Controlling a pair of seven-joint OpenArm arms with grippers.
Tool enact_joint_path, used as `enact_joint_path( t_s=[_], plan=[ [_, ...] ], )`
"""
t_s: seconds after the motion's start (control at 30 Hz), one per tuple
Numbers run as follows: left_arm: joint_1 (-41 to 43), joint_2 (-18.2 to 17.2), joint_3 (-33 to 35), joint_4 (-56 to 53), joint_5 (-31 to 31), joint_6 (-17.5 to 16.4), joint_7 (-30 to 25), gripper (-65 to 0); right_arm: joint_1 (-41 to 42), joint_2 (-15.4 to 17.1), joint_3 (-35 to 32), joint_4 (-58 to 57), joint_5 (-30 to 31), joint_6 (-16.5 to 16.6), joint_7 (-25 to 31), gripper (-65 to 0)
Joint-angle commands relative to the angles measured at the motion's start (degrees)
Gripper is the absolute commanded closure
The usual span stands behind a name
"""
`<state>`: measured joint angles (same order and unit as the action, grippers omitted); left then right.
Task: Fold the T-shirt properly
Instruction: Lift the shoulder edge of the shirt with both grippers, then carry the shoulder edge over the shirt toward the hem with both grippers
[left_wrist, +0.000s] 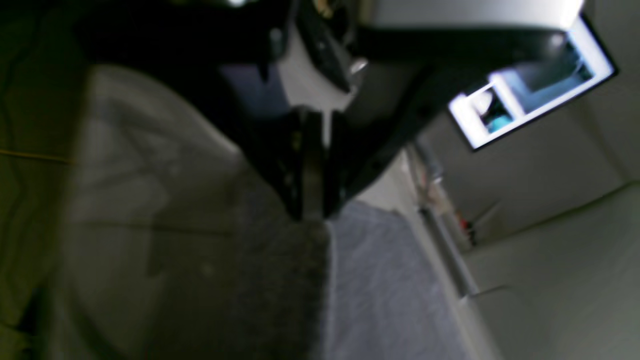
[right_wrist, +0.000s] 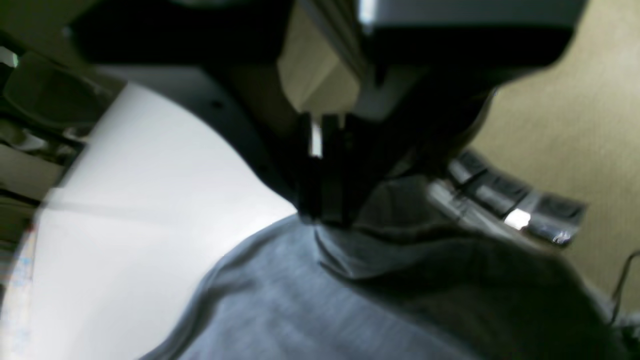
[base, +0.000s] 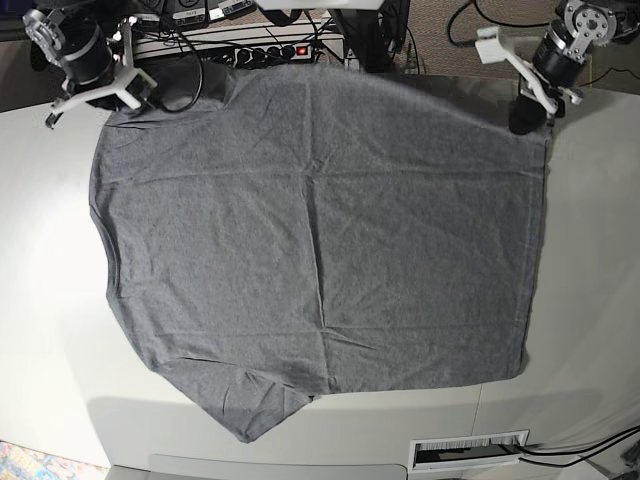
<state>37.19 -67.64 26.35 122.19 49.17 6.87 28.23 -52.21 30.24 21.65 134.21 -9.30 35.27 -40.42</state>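
So we are only at the very start of the job. The near part of the T-shirt (base: 320, 240) lies spread out flat on the white table (base: 590, 260), with the far edge held up in the air between our grippers. It covers most of the table top. We can see one short sleeve sticking out at the near left corner, and soft wrinkles run all over the grey cloth. We see no fold in it yet, so all the folding is still left to do. Our left gripper (base: 527, 117) is at the far corner of the shirt on the right side of the base view. Its two fingers are pressed together, and in the left wrist view the left gripper tip sits right on the edge of the grey cloth, so we think it is pinching that corner. Our right gripper (base: 152, 88) is at the other far corner, near the other sleeve. In the right wrist view its fingers are also together, and a little bunch of cloth pokes out just under the tip, so it is clamped on the shirt too. Behind the table we see a power strip (base: 262, 50) with a red light and some black cables. We think the next thing is to bring both far corners toward the near edge to make the first fold.
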Motion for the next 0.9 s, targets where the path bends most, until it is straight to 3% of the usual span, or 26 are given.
enact_joint_path(
  t_s=[0.0,0.3,0.63,0.87],
  plan=[
    [-1.25,-1.03,-1.16,0.81,-0.22,1.38,0.02,0.0,0.76,0.52,0.55,0.79,0.48,-0.63,1.05,0.0],
    [-12.04,-0.17,-3.41,-0.37,-13.79,1.44,-6.91,0.0,11.39,-2.14,0.55,0.37,2.08,-0.61,6.47,0.0],
    [-23.12,10.49,-3.39,-14.88,-19.47,1.27,-13.92,0.0,27.85,-2.12,0.52,-15.54,7.78,-0.59,10.91,0.0],
    [-27.45,14.75,-3.39,-22.95,-19.91,1.27,-16.90,0.0,38.21,-2.14,0.42,-25.09,10.64,-0.57,12.39,0.0]
  ],
)
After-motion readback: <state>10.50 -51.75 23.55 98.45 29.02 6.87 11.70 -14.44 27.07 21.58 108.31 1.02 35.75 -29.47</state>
